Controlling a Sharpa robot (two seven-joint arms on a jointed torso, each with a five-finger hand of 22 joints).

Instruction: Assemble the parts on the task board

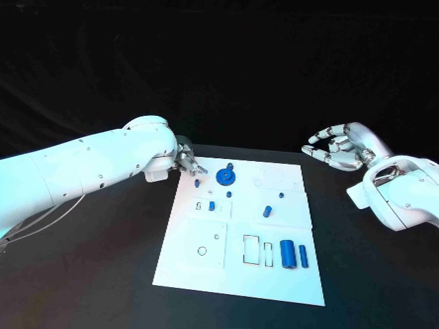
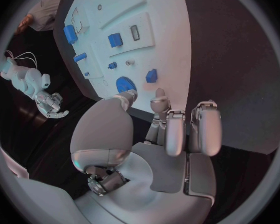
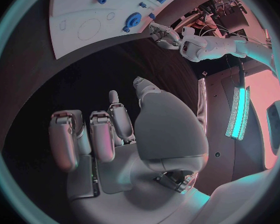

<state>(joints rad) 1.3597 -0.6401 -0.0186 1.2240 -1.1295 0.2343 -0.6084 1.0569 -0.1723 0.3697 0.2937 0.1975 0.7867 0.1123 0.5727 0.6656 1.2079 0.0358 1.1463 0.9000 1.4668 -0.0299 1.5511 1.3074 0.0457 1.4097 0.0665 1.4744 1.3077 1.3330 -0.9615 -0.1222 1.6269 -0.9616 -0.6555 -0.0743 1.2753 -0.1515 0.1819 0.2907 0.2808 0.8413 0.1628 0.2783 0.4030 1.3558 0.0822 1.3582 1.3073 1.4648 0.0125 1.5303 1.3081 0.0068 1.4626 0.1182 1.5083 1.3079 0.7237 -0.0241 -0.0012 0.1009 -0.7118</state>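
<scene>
The white task board [image 1: 195, 264] lies in the middle of the black table. A blue gear [image 1: 226, 178] sits near its far edge, with a small blue piece [image 1: 199, 183] beside it. Two blue cylinders [image 1: 288, 254] lie side by side near the front. My left hand [image 1: 187, 162] hovers at the board's far left corner, fingers apart and holding nothing. In the left wrist view its fingertips [image 2: 160, 103] are just short of the gear [image 2: 124, 84] and the small piece [image 2: 151, 75]. My right hand [image 1: 338, 147] hangs off the board's far right, loosely curved, nothing in it [image 3: 115, 129].
Several more small blue parts, such as one at mid-board [image 1: 267, 211], lie among outlined slots on the board. Bare black table [image 1: 378, 274] flanks the board on both sides. The right wrist view shows the board's far end [image 3: 77, 10] and my left hand [image 3: 162, 35].
</scene>
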